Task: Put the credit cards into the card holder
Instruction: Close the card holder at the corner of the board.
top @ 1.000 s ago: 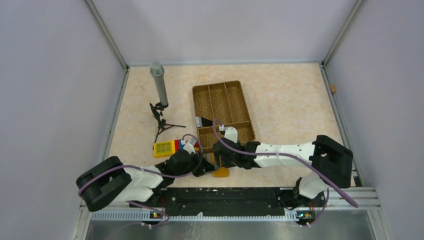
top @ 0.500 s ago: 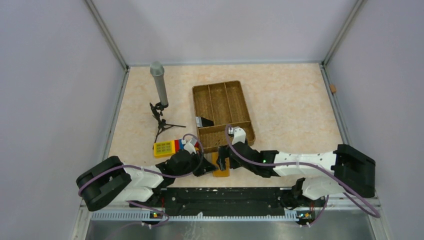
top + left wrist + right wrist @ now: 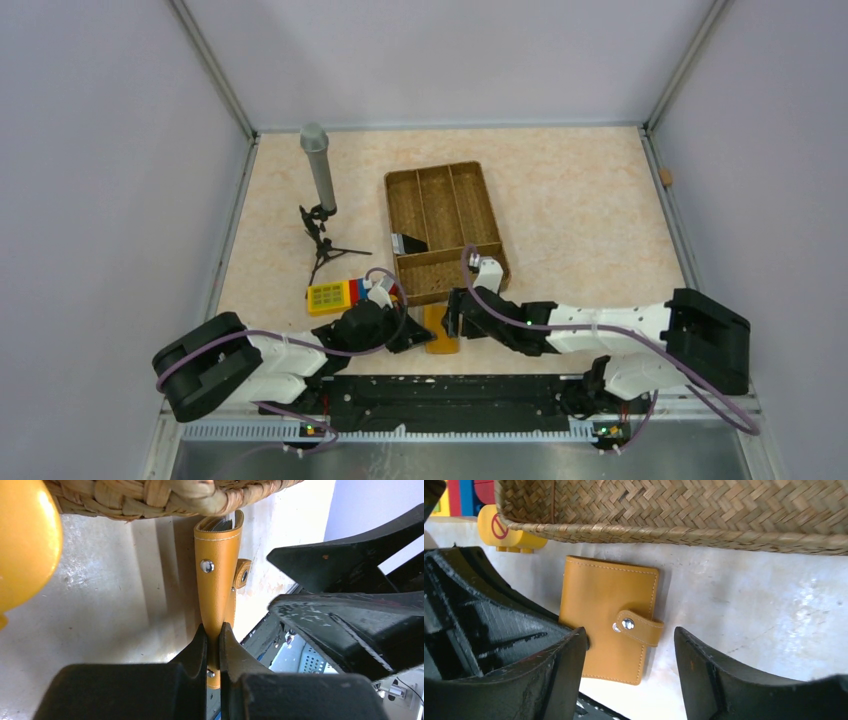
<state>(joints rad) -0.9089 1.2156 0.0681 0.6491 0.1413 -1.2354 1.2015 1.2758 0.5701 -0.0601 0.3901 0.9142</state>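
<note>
Card holder [image 3: 215, 580] clamped in L end effector [image 3: 214, 630], nr tray [image 3: 150, 495].

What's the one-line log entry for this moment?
left claw: shut on card holder edge | right claw: open, facing card holder | card holder: folded, beside woven tray

card holder [image 3: 604, 600]: you're seeing smooth, faintly sheened, leather-like skin.
snap stud [image 3: 627, 624]: gleaming as polished metal.
tray [image 3: 674, 510]: showing you rough woven straw.
table [image 3: 749, 605]: shining glossy, marbled.
</note>
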